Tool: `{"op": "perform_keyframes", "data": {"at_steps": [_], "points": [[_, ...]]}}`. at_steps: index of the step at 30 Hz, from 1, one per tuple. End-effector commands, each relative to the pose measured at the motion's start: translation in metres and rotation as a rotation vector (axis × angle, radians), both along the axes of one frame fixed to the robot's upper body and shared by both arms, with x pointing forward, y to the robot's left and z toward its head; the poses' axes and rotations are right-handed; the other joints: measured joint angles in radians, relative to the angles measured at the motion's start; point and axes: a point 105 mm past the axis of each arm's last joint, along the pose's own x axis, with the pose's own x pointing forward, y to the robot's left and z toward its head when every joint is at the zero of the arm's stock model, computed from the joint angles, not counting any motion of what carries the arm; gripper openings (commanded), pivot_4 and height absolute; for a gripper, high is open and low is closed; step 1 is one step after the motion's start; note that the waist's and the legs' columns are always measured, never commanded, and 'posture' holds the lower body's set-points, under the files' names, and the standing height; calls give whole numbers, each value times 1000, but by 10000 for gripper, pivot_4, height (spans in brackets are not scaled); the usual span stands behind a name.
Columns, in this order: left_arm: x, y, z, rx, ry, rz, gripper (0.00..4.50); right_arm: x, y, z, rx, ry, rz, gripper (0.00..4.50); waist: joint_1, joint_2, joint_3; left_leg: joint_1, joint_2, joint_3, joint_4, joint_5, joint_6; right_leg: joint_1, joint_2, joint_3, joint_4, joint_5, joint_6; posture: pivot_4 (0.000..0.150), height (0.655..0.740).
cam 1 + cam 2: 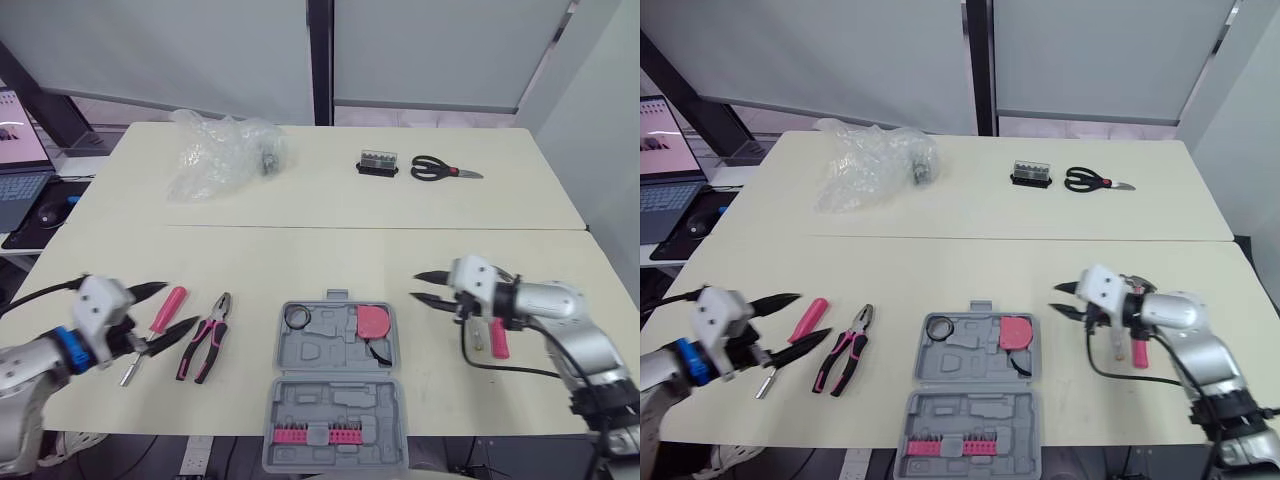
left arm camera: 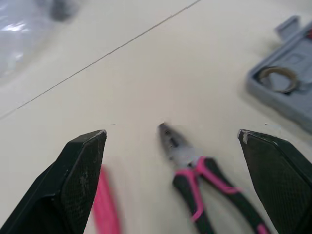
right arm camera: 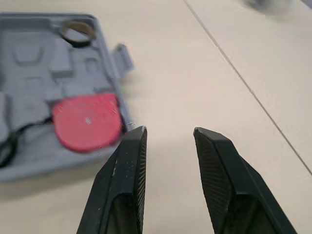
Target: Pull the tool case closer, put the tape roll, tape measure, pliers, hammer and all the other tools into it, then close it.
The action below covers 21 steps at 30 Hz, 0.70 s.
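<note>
A cream tabletop (image 1: 300,250) stands before a grey partition wall. At the far left, on a separate desk, there is an open laptop (image 1: 20,150). On the far left part of the tabletop lies a crumpled clear plastic bag (image 1: 215,155).

At the near left edge the left gripper (image 1: 180,304) has its jaws wide apart and holds nothing. It is over a pink-handled screwdriver (image 1: 814,310), and just beside it lie the pliers (image 1: 205,345) with black and pink handles, their nose pointing away from the robot.

In the middle of the near edge the grey tool case (image 1: 340,345) lies open and flat. The tape roll (image 1: 296,316) sits in its far left corner and the pink tape measure (image 1: 374,322) in its far right corner. A row of pink bits (image 1: 310,434) is in the near half.

On the far side of the tabletop are a small black bit holder (image 1: 378,163) and, right of it, black scissors (image 1: 440,170).

The right gripper (image 1: 414,286) is just right of the case, pointing toward it. Its jaws are narrowly apart and empty. A pink-handled tool (image 1: 498,338) lies partly under this arm; its kind cannot be told.
</note>
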Motion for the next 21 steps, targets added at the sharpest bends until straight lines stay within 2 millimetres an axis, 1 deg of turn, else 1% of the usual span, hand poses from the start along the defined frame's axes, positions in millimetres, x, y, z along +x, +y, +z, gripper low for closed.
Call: {"op": "perform_keyframes", "data": {"at_steps": [1,3,6,10,12,14,15,17,18,21], "points": [[-17,36,0,-24,-28,164,45000,-5,-46,11,-25,-49,-155,16274,1,0,0,0,0,0,0,0,0,0,0,0,0,0,0,1500,7400],[-32,55,-11,-42,10,248,45000,-17,-75,7,-43,-32,-242,16274,1,0,0,0,0,0,0,0,0,0,0,0,0,0,0,1500,7400],[-55,69,-29,-60,91,318,45000,-40,-110,-4,-86,14,-342,16274,-1,-1,0,0,0,0,-1,0,0,0,0,0,0,0,0,1500,7400],[-80,79,-47,-72,167,389,45000,-74,-148,-23,-125,109,-458,23976,-1,-1,-1,1,0,2,-2,0,0,0,0,2,-2,0,0,1500,7400],[-86,82,-51,-79,187,408,45000,-84,-156,-29,-134,145,-485,28423,-1,-3,-2,1,1,2,-3,0,0,0,0,2,-2,-1,-1,1500,7400],[-91,82,-53,-89,205,420,45000,-92,-159,-34,-138,172,-491,33149,-1,-3,-2,2,1,2,-4,0,0,0,0,2,-2,-1,-1,1500,7400],[-92,82,-54,-89,212,420,45000,-93,-159,-35,-137,183,-489,35460,-1,-3,-2,3,1,2,-4,0,0,0,1,2,-2,-2,-2,1500,7400],[-93,82,-54,-90,216,422,45000,-94,-157,-37,-131,196,-484,42314,-4,-3,-3,3,1,3,-4,0,0,0,1,2,-2,-2,-2,1500,7400],[-93,81,-54,-91,215,423,45000,-93,-156,-37,-129,198,-480,44558,-4,-3,-3,3,1,3,-4,0,0,0,1,3,-2,-2,-2,1500,7400],[-93,81,-52,-95,212,425,45000,-90,-153,-36,-125,204,-473,44558,-3,-3,-3,3,1,3,-6,0,0,0,1,3,-2,-2,-2,1500,7400]]}}
